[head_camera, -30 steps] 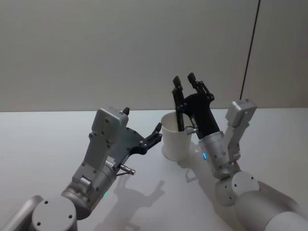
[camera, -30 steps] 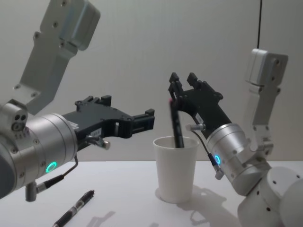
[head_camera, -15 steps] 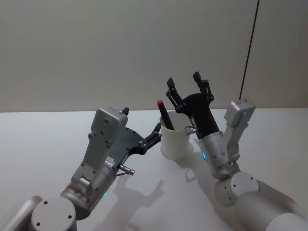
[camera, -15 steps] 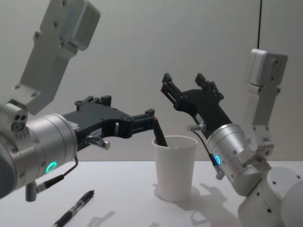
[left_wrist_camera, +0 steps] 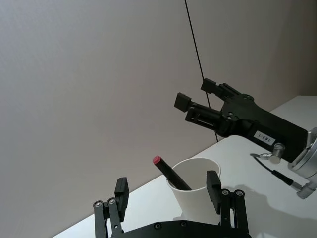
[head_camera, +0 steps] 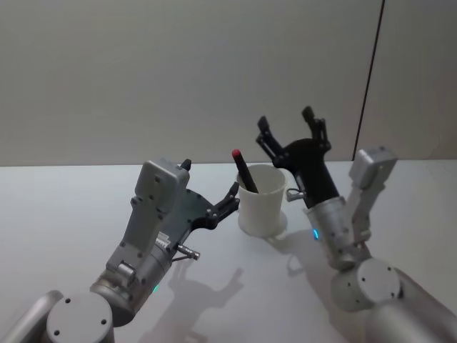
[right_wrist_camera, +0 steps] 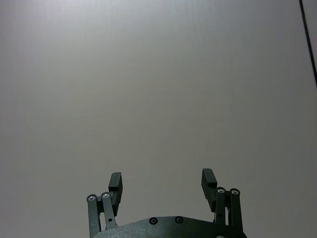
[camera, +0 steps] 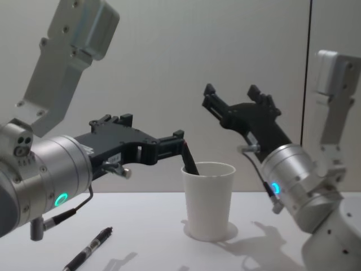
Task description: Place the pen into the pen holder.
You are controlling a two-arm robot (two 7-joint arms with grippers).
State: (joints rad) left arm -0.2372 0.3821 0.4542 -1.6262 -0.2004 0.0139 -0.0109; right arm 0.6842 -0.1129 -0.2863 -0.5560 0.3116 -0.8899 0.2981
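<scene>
From the chest view we see the left claw [camera: 174, 143] side on, held level above the white surface [camera: 146, 226]. Below it, on the left, a second pen with a black and silver barrel [camera: 90, 247] lies flat, well apart from everything else. The left wrist view gives us what the side view cannot: this claw's two fingers [left_wrist_camera: 121, 191] stand wide apart with nothing gripped, and the tapered white paper cup [left_wrist_camera: 195, 198] stands beyond them. In the head view one fingertip sits just beside the cup's left wall; we cannot tell whether it touches.

The cup stands upright near the middle of the surface. The slim black pen [head_camera: 243, 171] stands inside it and leans left against the rolled rim. The head and left wrist views show us its red tip; in the chest view that end sits against the left claw's dark finger.

The right claw [head_camera: 285, 117] hangs above the cup's right rear, tilted up and spread wide. It holds nothing and touches nothing, and in its own wrist view we see plain wall between the fingers.
</scene>
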